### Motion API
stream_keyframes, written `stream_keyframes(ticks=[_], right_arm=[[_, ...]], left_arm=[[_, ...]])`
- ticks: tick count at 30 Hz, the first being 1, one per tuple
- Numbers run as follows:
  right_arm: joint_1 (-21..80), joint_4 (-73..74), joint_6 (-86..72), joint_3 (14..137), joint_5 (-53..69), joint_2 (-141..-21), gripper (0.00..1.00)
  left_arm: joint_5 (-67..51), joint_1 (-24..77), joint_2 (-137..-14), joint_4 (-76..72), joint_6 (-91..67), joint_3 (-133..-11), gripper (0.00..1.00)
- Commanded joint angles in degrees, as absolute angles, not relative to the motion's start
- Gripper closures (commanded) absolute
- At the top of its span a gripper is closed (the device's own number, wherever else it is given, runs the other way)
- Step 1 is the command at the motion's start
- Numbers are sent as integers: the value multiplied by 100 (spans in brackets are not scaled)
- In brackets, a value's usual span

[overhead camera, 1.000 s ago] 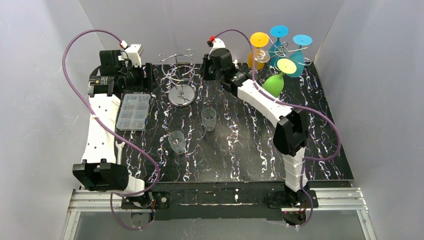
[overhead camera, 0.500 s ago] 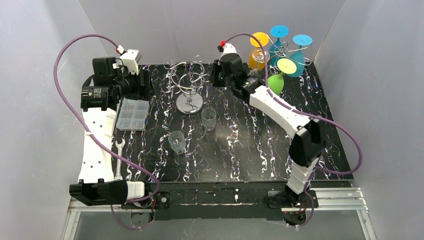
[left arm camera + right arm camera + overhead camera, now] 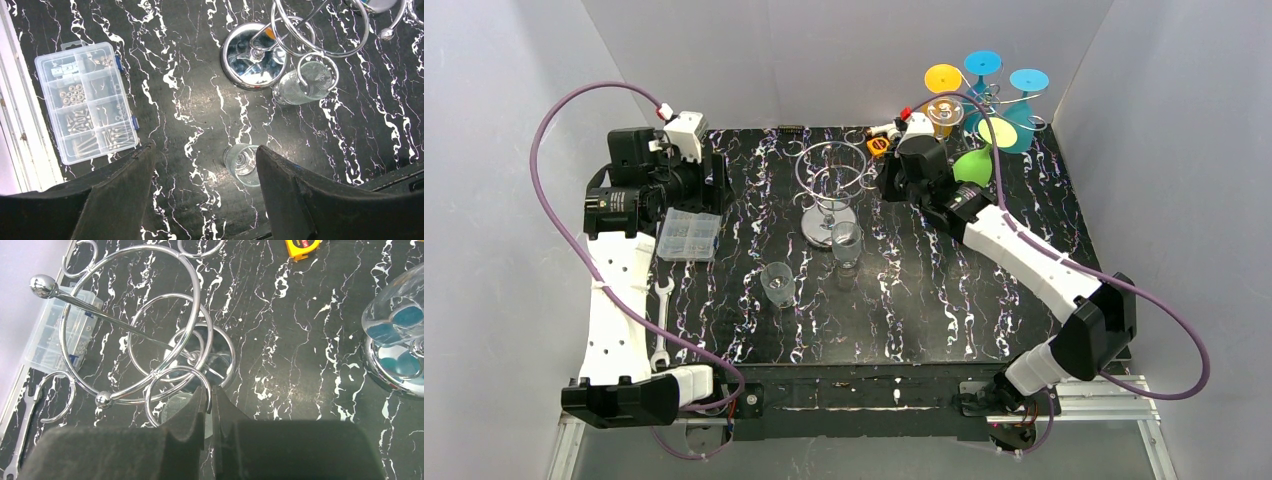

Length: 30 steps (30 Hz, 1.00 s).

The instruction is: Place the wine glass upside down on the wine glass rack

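My left gripper (image 3: 205,150) hangs wide open with nothing between its fingers. Down ahead of it, close in by the right-hand finger, a clear wine glass (image 3: 242,162) stands on the black marbled table (image 3: 190,100), not on any rack. Off beyond my left-hand finger lies a clear parts box (image 3: 85,100) full of small hardware. My right gripper (image 3: 211,395) is pinched almost fully together, only a thin slit showing between the pads, and it grips one wire loop of the chrome wine glass rack (image 3: 120,322); the rest of the rack's rings and its ball-tipped stem spread out ahead of those fingertips, over the round mirrored foot. A second clear wine glass (image 3: 302,86) stands just under that hand, right beside the rack's foot — touching it or nearly so, I cannot tell which. Far ahead of the right hand lies a yellow tape measure (image 3: 300,247), and off to its right a second rack (image 3: 999,100) holds coloured glasses upside down.
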<state>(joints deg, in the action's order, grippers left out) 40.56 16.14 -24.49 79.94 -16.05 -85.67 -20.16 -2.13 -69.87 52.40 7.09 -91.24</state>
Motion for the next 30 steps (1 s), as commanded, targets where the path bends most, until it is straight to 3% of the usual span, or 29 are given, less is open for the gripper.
stream_keyframes(ticks=[1,16,22,25,27,30], right_arm=[[4052,1229,-2345,7905,-1870,-8133,99],[4052,1712,-1941,7629,-2331,-7526,99],[4051,2192,-1900,7297,-2408,-6917,99],[4052,2236,-2007,6878,-2354,-6645,99],[4052,2177,-2039,6733,-2303,-6593,75],[4051,2147,-2044,6677,-2262,-6576,58]], left_arm=[[-2194,-220,-6731,5349,769,-8954,28],[-2768,-220,-6660,5597,830,-8701,27],[-3410,-149,-6316,5801,1367,-7433,26],[-3390,340,-6344,5745,1614,-6733,25],[-3234,621,-6393,5681,1661,-6453,25],[-3009,943,-6437,5550,1698,-6119,24]])
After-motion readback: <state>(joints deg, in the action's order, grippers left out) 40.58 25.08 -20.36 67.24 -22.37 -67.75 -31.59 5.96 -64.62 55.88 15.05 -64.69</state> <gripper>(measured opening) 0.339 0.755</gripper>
